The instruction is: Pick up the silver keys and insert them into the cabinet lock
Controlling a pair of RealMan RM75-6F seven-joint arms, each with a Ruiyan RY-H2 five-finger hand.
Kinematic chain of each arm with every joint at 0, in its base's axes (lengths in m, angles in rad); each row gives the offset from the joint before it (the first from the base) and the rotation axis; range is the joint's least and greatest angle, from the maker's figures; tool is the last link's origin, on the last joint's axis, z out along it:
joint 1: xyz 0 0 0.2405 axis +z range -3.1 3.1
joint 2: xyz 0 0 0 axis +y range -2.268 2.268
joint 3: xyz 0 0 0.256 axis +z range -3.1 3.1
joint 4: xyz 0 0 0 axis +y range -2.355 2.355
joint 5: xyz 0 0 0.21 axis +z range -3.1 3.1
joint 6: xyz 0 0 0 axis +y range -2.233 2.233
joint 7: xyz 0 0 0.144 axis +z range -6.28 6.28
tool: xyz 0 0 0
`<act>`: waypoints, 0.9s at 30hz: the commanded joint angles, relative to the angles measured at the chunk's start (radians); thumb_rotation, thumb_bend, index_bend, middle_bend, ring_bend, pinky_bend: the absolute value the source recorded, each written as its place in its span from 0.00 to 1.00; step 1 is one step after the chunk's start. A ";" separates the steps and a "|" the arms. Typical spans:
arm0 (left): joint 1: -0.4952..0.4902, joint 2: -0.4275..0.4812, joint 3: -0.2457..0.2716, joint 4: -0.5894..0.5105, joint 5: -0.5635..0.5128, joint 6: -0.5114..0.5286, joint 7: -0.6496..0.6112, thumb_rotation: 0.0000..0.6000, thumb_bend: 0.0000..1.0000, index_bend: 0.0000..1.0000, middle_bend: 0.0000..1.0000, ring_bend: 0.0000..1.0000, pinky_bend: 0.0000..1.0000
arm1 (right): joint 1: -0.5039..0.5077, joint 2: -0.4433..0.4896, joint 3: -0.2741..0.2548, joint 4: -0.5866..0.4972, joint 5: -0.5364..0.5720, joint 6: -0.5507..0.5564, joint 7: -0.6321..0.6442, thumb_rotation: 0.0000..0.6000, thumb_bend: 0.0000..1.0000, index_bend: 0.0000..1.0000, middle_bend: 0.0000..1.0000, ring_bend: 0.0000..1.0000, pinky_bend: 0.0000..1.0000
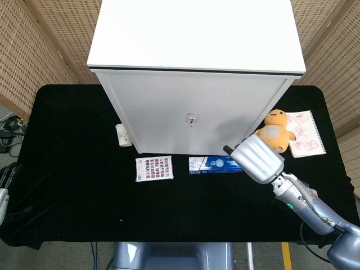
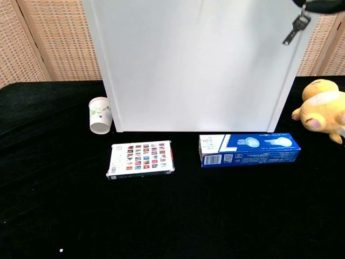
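Note:
The silver keys (image 2: pixel 295 29) dangle at the top right of the chest view, in front of the white cabinet's (image 1: pixel 194 112) right edge. My right hand (image 1: pixel 257 158) holds them from above; only its dark fingers (image 2: pixel 319 5) show at that view's top edge. In the head view the hand's silver back hides the keys, hovering above the blue box's right end. The cabinet lock (image 1: pixel 192 118) sits mid-front of the door, left of and above the hand. A sliver of my left hand (image 1: pixel 2 198) shows at the left edge, its fingers visible.
On the black table lie a blue box (image 2: pixel 248 149), a patterned card box (image 2: pixel 140 159), a paper cup (image 2: pixel 100 115), a yellow plush toy (image 2: pixel 322 107), a notebook (image 1: pixel 304 133) and a dark packet (image 1: pixel 306 191).

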 commanded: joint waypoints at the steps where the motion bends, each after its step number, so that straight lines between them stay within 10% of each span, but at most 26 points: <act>1: -0.002 0.000 -0.002 0.002 -0.009 -0.006 -0.006 1.00 0.00 0.00 0.00 0.00 0.00 | 0.022 0.024 0.034 -0.010 0.023 -0.010 -0.012 1.00 0.64 0.67 0.93 0.93 1.00; 27: -0.021 -0.005 -0.012 0.006 -0.058 -0.049 -0.001 1.00 0.00 0.00 0.00 0.00 0.00 | 0.211 -0.126 0.133 0.068 0.120 -0.112 -0.218 1.00 0.64 0.70 0.93 0.93 1.00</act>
